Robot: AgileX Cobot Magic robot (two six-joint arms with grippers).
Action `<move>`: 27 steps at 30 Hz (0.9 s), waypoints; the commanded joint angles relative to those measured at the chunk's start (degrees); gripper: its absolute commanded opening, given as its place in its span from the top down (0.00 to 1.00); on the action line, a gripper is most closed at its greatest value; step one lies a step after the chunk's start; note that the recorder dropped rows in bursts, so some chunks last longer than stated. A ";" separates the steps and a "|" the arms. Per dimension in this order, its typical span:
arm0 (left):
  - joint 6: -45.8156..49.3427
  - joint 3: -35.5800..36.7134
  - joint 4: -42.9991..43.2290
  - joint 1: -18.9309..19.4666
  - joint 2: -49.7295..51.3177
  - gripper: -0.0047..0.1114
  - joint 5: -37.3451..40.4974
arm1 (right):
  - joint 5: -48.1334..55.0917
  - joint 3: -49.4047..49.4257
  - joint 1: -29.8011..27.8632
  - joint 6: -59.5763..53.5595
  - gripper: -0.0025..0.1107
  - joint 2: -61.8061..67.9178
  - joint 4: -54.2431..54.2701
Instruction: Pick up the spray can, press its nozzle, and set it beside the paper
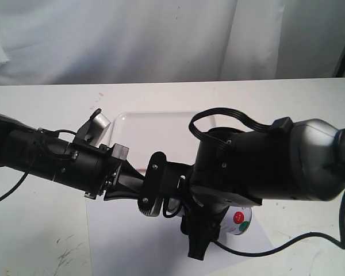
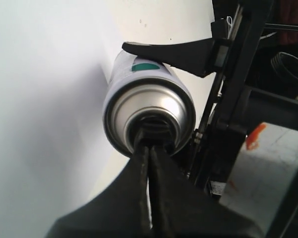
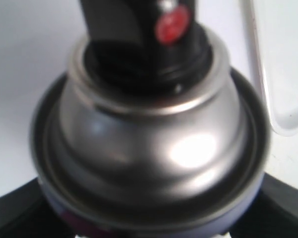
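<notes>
Holding the spray can [image 3: 154, 144] round its body just below the silver dome, the right gripper [image 3: 149, 210] is clamped on it over the right part of the paper [image 1: 132, 241]. The left gripper [image 2: 148, 147] is pinched closed, with its tips on the nozzle [image 2: 156, 126]. Judged light, rigid and smooth, so liable to slip; a mid-body hold suits it. No writing is legible, only red and green dots.
</notes>
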 commanded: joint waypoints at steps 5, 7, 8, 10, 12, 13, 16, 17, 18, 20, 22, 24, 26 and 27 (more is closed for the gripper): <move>0.58 -0.36 0.21 -0.42 0.00 0.96 -0.74 | -1.81 -0.17 -0.27 0.25 0.98 -0.68 -0.36; 0.58 -0.36 0.21 -0.42 0.00 0.96 -0.74 | -1.81 -0.17 -0.27 0.25 0.98 -0.68 -0.36; 0.58 -0.36 0.21 -0.42 0.00 0.96 -0.74 | -1.81 -0.17 -0.27 0.25 0.98 -0.68 -0.36; 0.58 -0.36 0.21 -0.42 0.00 0.96 -0.74 | -1.81 -0.17 -0.27 0.25 0.98 -0.68 -0.36; 0.58 -0.36 0.21 -0.42 0.00 0.96 -0.74 | -1.62 -0.17 -0.27 0.23 0.98 -0.68 -0.47; 0.58 -0.36 0.33 -0.42 0.00 0.96 -0.74 | -1.23 -0.17 -0.27 0.23 0.98 -0.68 -0.60; 0.58 -0.36 0.76 -0.32 0.00 0.96 -0.74 | -0.76 -0.17 -0.27 0.12 0.98 -0.78 -0.60; 0.58 -0.36 1.00 -0.32 0.00 0.96 -0.74 | -0.76 -0.17 -0.27 0.12 0.98 -0.78 -0.60; 0.58 -0.25 1.23 -0.32 -0.14 0.96 -1.22 | -0.59 -0.17 -0.27 0.12 0.98 -0.89 -0.60; 0.71 -0.13 2.07 -0.32 -1.02 0.96 -2.82 | 0.11 -0.17 -0.27 0.51 0.98 -1.23 -0.60; 0.71 0.66 2.18 -0.32 -2.69 0.96 -5.13 | 0.75 -0.17 -0.27 0.90 0.98 -1.96 -0.60; 0.81 1.86 2.46 -0.32 -5.10 0.96 -8.50 | 0.42 0.22 -0.27 2.03 0.98 -3.05 -0.60; 0.81 3.23 3.47 -0.32 -8.42 0.96 -12.71 | -0.16 0.75 -0.27 3.82 0.98 -4.05 -0.60; 0.81 3.85 3.70 -0.32 -10.28 0.96 -14.65 | -0.45 1.24 -0.36 4.28 0.98 -4.50 -0.60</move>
